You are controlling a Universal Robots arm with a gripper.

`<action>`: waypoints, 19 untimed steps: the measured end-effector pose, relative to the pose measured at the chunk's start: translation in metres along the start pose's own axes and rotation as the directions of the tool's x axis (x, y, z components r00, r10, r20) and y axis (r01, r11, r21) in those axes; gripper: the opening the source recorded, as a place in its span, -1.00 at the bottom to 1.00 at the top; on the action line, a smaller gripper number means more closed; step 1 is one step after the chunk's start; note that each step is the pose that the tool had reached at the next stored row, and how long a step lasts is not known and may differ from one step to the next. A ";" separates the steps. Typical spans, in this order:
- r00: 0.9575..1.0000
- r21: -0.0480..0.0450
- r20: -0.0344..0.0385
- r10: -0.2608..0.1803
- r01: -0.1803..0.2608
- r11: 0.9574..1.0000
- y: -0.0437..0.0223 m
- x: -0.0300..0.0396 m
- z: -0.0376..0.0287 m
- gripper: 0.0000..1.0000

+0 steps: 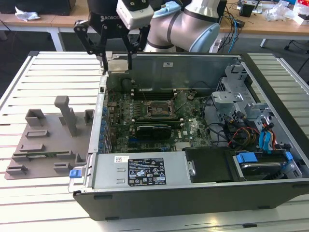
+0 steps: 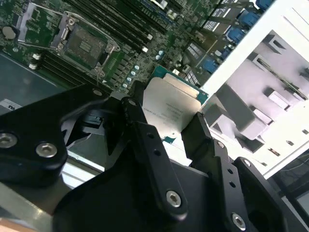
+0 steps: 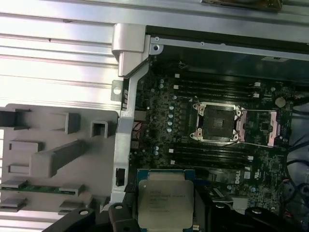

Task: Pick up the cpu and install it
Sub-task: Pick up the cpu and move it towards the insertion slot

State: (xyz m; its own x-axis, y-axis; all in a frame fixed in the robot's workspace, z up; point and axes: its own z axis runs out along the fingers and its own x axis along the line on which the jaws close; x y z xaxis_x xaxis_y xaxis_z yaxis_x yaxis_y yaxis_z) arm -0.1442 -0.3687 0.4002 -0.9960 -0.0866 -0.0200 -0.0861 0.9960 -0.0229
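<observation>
**Carefully now: cpu pinched by two edges, high over the case corner**

My gripper (image 1: 116,58) is clamped on the cpu (image 2: 171,108). The fingers (image 2: 145,142) press on two opposite edges, and the metal top faces the wrist cameras. It hangs in the air in the upper left of the exterior view, above the back corner of the case and close to the case wall (image 3: 120,125).

My main worry is the hold. Only thin rims are gripped, so a jolt or a sideways rub could tilt the cpu or let it slip onto the board (image 1: 190,128).

The socket (image 3: 217,121) sits mid-frame in the exterior view, well apart from the cpu, and looks open with its plate swung aside. If the cpu came down skewed or turned the wrong way, I judge it would sit badly on the socket's contacts.

As for edges, the wall stands just beside the cpu, and the grey tray (image 1: 48,140) lies beyond it on the exterior view's left. Memory slots (image 3: 212,154) run along both sides of the socket, and a black card (image 1: 153,129) lies near them. The room directly above the socket looks open, though there is little to spare at its sides.
</observation>
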 end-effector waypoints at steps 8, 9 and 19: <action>1.000 0.000 -0.002 0.000 0.000 1.000 -0.0023 -0.0267 0.0006 0.11; 1.000 0.000 -0.002 0.000 0.000 1.000 -0.0025 -0.0288 0.0006 0.11; 1.000 0.000 -0.004 0.000 0.000 1.000 -0.0062 -0.0721 0.0016 0.11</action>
State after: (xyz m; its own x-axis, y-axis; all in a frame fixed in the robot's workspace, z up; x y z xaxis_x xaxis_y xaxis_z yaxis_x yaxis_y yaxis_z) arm -0.0718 -0.3687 0.4003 -0.9961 -0.0866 -0.0156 -0.0863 0.9960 -0.0226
